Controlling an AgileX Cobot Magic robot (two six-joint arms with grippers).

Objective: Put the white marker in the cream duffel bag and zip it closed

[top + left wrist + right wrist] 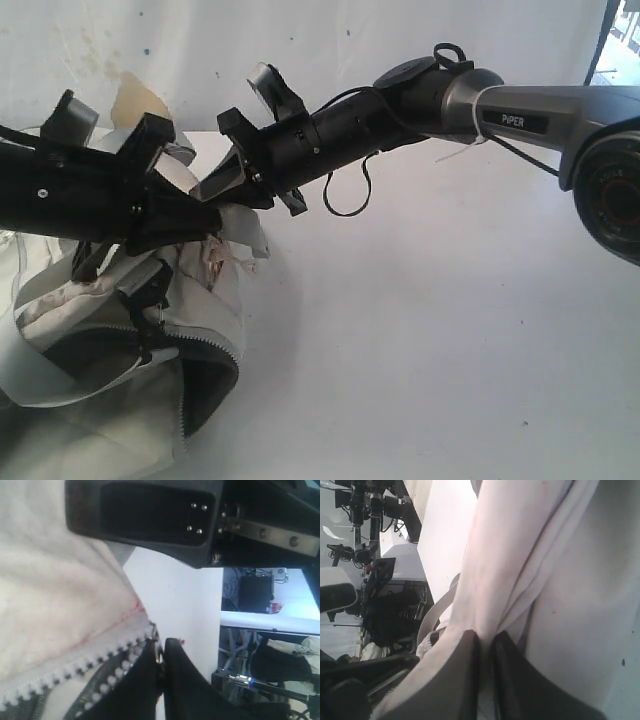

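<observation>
Locate the cream duffel bag (200, 295) at the lower left of the exterior view. It lies on the white table (450, 350), with its mouth partly open on dark lining (212, 385). Both arms meet over the bag at the centre left of that frame.

In the left wrist view, at lower centre, the left gripper (161, 655) is pinched tight on the metal zipper pull (158, 652) at the end of the zipper teeth (95, 664).

In the right wrist view, at lower centre, the right gripper (487, 645) is clamped narrow on a fold of the cream duffel bag.
</observation>
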